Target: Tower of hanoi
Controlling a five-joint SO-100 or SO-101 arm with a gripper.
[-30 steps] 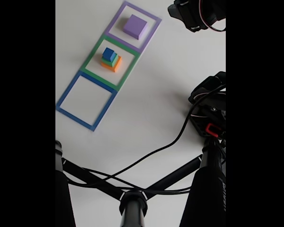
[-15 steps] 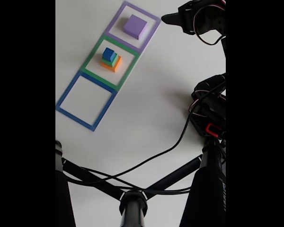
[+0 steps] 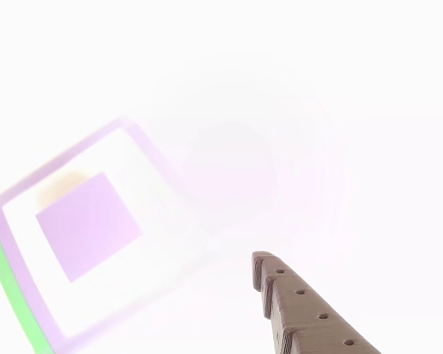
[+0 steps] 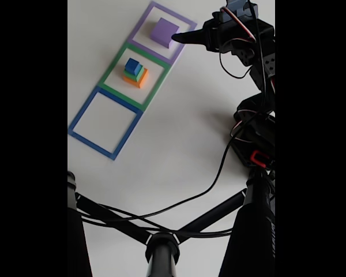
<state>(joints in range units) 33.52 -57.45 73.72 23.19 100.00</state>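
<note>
- Hand (image 4: 181, 38) has swung in from the upper right of the fixed view; tip now just beside the purple block (image 4: 165, 32). Spread or pressed together? Cannot tell.
- Likely reaching for it.
- Blue-green-orange stack (image 4: 135, 72) waits mid-frame, inside the green outline (image 4: 111, 72).
- Other view is washed out and blurred.

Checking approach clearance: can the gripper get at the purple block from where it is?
Probably yes. In the fixed view the gripper points at the purple block, which stands alone inside the purple outline; nothing sits on top or between them. Whether the gripper is open is unclear.
</note>
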